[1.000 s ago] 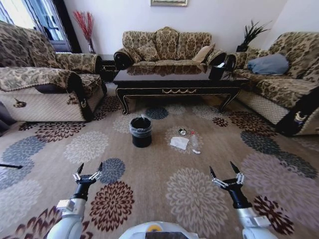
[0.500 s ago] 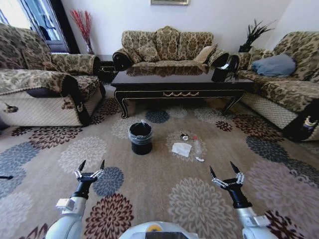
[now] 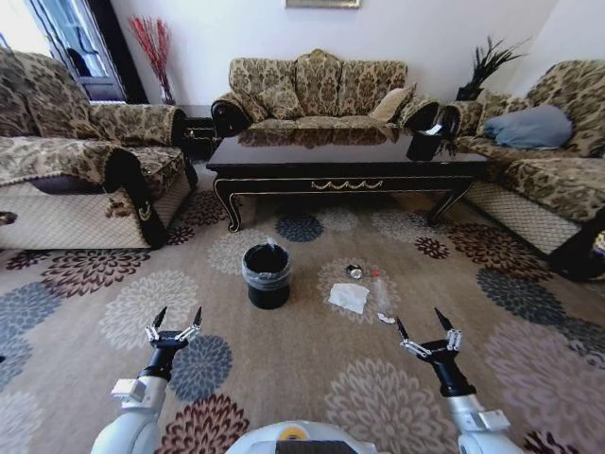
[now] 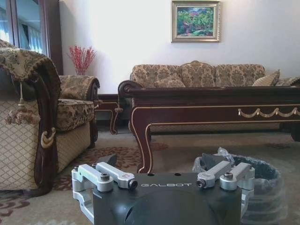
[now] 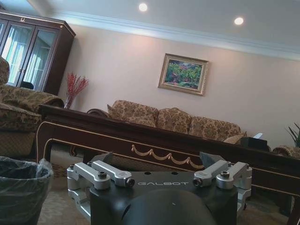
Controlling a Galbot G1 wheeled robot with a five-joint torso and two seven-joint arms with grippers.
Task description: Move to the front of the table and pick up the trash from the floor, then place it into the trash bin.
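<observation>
The dark glossy table [image 3: 345,163] stands ahead, in front of the back sofa. On the patterned floor [image 3: 284,355] before it sits the black bag-lined trash bin [image 3: 267,274]. Just to its right lies the trash: a white napkin [image 3: 349,297], a silvery can [image 3: 354,271] and a clear bottle [image 3: 377,287]. My left gripper [image 3: 179,314] and right gripper [image 3: 418,320] hover low and open, short of these things, holding nothing. The left wrist view shows the left gripper [image 4: 159,161], the bin [image 4: 265,185] and the table [image 4: 211,101]. The right wrist view shows the right gripper [image 5: 157,159], the bin [image 5: 18,187] and the table [image 5: 140,136].
Patterned sofas ring the carpet: one on the left [image 3: 76,161], one behind the table [image 3: 317,90] and one on the right [image 3: 539,156]. A black box holder [image 3: 425,145] sits on the table's right end. Open carpet lies between me and the bin.
The whole head view has shifted: the camera has moved slightly forward, so the table, bin and trash sit a little nearer and lower in view. Both arms hold the same pose, open.
</observation>
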